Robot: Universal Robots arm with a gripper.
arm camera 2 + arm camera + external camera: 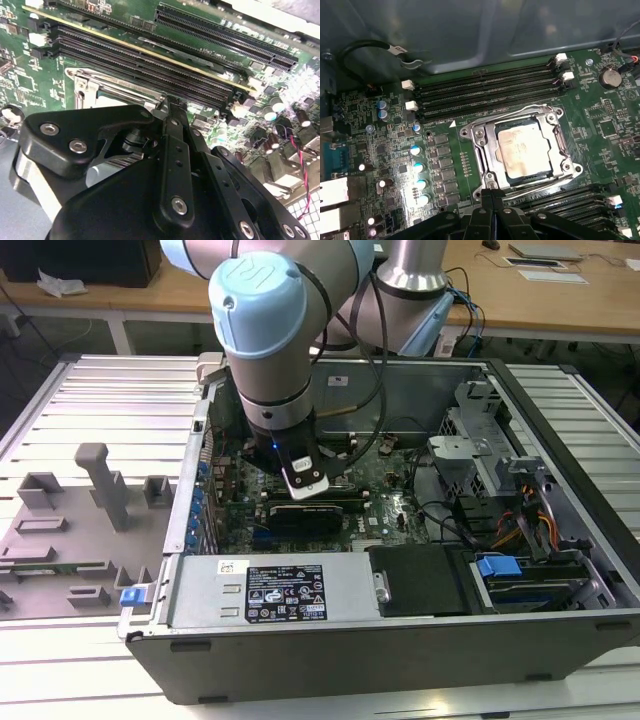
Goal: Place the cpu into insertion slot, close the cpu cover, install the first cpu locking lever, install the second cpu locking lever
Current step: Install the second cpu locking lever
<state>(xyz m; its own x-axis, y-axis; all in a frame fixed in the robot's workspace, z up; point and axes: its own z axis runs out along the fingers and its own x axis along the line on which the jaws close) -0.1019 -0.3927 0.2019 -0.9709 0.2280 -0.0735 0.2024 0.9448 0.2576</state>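
The cpu (525, 150), a silver-grey square chip, lies in the insertion slot (546, 176) on the green board. The cpu cover (490, 145), a metal frame plate, lies flat around it with the chip showing through its window. Thin wire levers (540, 184) run along two sides of the frame; I cannot tell whether they are latched. My gripper (492, 194) is shut, its black fingertips pressed together with nothing between them, right at the corner of the socket frame. In the second wrist view the gripper (171, 106) points at the frame's edge (82, 82).
The arm (265, 360) reaches down into an open computer case (560, 440). Long black memory slots (485, 90) flank the socket on both sides. Capacitors (417, 165) and cables (450, 520) stand nearby. A grey fixture tray (80, 530) sits on the exterior view's left.
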